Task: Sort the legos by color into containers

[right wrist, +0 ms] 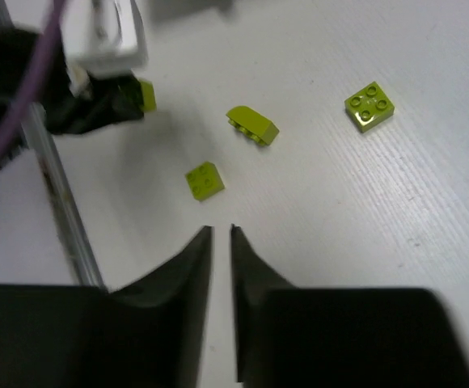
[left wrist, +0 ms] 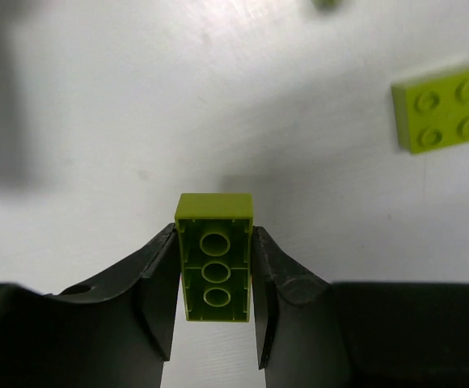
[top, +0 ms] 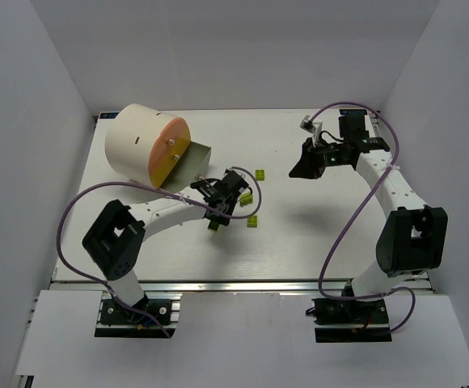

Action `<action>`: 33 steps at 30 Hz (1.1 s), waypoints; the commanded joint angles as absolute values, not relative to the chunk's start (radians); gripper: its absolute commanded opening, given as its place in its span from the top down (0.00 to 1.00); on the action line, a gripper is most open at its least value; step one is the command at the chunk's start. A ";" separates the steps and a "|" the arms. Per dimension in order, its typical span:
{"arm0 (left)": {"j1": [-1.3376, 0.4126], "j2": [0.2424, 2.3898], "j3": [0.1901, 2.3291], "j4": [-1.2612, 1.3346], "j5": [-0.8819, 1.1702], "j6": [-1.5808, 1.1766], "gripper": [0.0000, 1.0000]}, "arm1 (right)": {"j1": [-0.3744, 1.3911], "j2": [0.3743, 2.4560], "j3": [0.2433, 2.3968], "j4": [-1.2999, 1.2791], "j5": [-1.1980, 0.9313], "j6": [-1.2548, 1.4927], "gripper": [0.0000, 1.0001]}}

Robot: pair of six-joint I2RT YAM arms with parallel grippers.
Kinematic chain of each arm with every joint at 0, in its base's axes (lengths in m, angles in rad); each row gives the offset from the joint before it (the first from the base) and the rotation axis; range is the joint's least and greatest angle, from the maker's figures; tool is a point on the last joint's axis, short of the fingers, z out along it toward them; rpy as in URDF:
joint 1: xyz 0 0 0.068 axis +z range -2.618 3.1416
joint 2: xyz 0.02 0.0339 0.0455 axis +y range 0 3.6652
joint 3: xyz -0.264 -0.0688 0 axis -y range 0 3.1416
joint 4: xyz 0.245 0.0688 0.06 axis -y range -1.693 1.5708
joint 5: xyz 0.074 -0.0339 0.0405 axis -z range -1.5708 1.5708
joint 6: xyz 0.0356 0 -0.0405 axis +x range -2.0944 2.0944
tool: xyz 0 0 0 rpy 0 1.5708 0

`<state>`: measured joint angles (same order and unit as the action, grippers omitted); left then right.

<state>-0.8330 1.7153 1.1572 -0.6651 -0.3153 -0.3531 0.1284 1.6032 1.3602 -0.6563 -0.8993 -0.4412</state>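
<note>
My left gripper (top: pixel 217 220) is shut on a yellow-green lego (left wrist: pixel 214 259), held by its long sides with its hollow underside facing the camera, just above the table. Three more yellow-green legos lie near it (top: pixel 259 172), (top: pixel 248 196), (top: pixel 252 221); a square one shows in the left wrist view (left wrist: pixel 442 109). The cream-white drum (top: pixel 133 141) with an orange face (top: pixel 170 150) stands at the back left, with one tray (top: pixel 196 160) pulled open. My right gripper (top: pixel 298 171) hovers empty at the back right, its jaws nearly touching (right wrist: pixel 221 232). No cyan or dark green legos show.
The right wrist view shows three yellow-green legos (right wrist: pixel 203 180), (right wrist: pixel 252 125), (right wrist: pixel 370 106) ahead of its fingers, and the left gripper's brick (right wrist: pixel 145 94). White walls enclose the table on three sides. Purple cables loop over both arms.
</note>
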 commanded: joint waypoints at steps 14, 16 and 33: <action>-0.571 1.746 1.554 -0.744 -0.597 -0.164 1.00 | 0.195 1.496 1.239 -0.650 -0.845 -0.611 0.93; -0.537 1.770 1.589 -0.741 -0.604 -0.149 1.00 | 0.202 1.494 1.233 -0.649 -0.841 -0.618 0.89; -0.456 1.799 1.651 -0.746 -0.439 -0.121 0.31 | 0.308 1.595 1.311 -0.729 -0.871 -0.958 0.22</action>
